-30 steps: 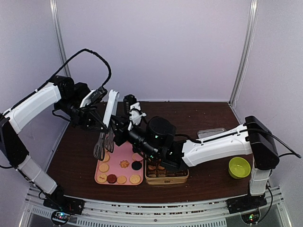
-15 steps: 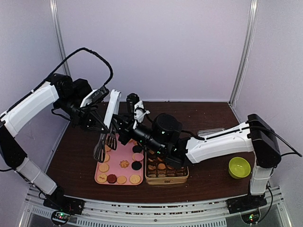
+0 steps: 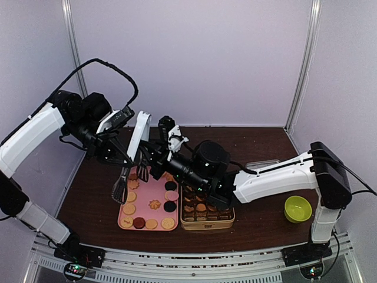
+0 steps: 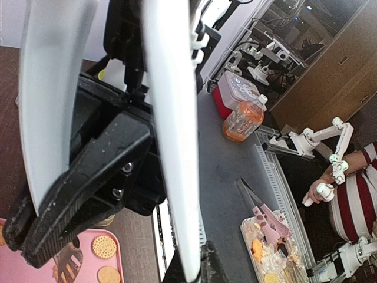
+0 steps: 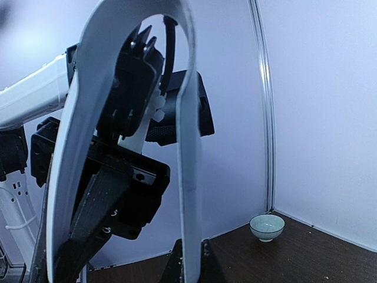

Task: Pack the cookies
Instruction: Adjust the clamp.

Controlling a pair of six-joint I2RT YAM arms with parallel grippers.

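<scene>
The cookies (image 3: 154, 204) lie on a pink tray (image 3: 145, 192): round tan ones, a few dark ones and a flower-shaped one. More cookies (image 3: 201, 208) fill a tan box (image 3: 207, 224) beside it. White tongs (image 3: 139, 131) with black slotted tips hang over the tray's far left corner. My left gripper (image 3: 129, 154) is shut on one tong arm (image 4: 168, 118), low in the left wrist view (image 4: 194, 266). My right gripper (image 3: 150, 157) is shut on a tong arm too (image 5: 188, 147), pinching it at the bottom of the right wrist view (image 5: 189, 259). Two tan cookies (image 4: 105, 246) show under the tongs.
A green bowl (image 3: 297, 208) stands at the right front of the table. A clear shallow container (image 3: 263, 165) lies behind the right forearm. A small pale bowl (image 5: 267, 227) sits by the back wall corner. White walls close off the table behind and at both sides.
The left arm's elbow has moved a little to the left. The right wrist has shifted a little right. The tongs stay over the tray's far left corner, tips slightly further apart.
</scene>
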